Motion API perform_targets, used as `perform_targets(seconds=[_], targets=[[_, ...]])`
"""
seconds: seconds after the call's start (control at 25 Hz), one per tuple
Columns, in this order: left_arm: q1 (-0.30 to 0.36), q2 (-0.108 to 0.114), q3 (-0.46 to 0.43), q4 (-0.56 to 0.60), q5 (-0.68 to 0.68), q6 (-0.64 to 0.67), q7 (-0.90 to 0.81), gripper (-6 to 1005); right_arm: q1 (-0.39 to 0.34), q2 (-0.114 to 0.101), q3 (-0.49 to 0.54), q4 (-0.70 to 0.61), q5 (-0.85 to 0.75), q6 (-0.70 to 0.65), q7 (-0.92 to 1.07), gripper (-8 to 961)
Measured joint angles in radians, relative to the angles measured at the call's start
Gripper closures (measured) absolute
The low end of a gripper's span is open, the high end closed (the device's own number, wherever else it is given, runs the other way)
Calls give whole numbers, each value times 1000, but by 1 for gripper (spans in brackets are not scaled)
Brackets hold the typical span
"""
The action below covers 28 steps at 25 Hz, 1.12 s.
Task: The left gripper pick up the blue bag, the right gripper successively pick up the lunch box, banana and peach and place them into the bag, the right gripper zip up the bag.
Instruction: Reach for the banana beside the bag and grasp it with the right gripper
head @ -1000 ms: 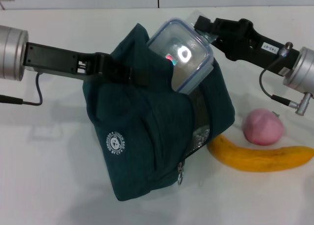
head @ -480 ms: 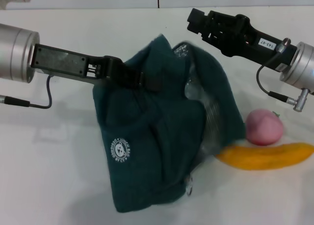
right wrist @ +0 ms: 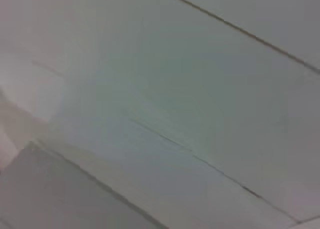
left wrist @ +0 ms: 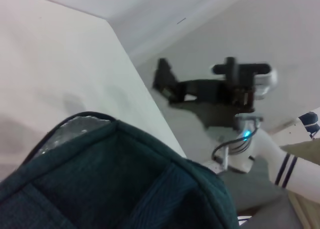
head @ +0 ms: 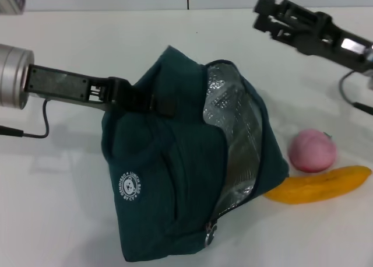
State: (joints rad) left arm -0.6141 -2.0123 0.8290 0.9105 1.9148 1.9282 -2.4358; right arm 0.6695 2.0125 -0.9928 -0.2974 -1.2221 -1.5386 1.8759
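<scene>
1. Left pincer (head: 166, 105): black two-fingered claw, pinching the upper edge of the large dark teal fabric lunch bag with silver foil lining (head: 175, 179). The bag is held propped on the white desk (head: 58, 208), its unzipped mouth turned toward the robot's right.
2. Right pincer (head: 263, 13): black claw on a black-and-silver arm, raised above the far right of the desk and well apart from the bag. It carries nothing; its fingers are about half open.
3. Round pink toy peach (head: 312, 150): on the desk just right of the bag's mouth.
4. Curved yellow-orange toy banana (head: 319, 185): lying just nearer than the peach, its long axis running roughly left to right, with the inner end touching or tucked under the bag's lower edge.
5. Governing relation: the banana lies below and nearer than the right pincer, on that arm's own side, so the right arm is plainly the nearer one. A grip across the short width of the fruit looks the likely fit.
6. Change: a second ago the clear, blue-rimmed lunch box stood in the bag's mouth with the right pincer at it. Now no box shows, presumably sunk inside, and the pincer has drawn back upward.
</scene>
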Motion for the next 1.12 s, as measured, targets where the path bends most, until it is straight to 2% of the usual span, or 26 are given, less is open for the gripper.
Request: perform_targets(seconds=[0.12, 0.36, 0.44, 0.64, 0.76, 0.96, 1.12], targets=[[10, 13, -6, -46, 1, -3, 32, 959, -44, -17, -9, -132, -71, 8, -2, 321], [41, 21, -13, -74, 3, -32, 72, 959, -49, -79, -15, -337, -293, -39, 17, 76], [53, 21, -13, -75, 3, -44, 76, 959, -40, -97, -17, -407, -379, -77, 43, 76], [79, 21, -14, -75, 1, -69, 84, 959, 8, -115, -17, -554, -607, -171, 117, 78], [80, 20, -14, -74, 0, -71, 85, 959, 56, -114, -18, -651, -759, -230, 183, 78], [80, 18, -15, -74, -1, -71, 90, 959, 152, -87, -90, -861, -1075, -309, 323, 80], [80, 15, -15, -74, -1, -74, 100, 959, 232, -36, -194, -934, -1236, -376, 386, 81]])
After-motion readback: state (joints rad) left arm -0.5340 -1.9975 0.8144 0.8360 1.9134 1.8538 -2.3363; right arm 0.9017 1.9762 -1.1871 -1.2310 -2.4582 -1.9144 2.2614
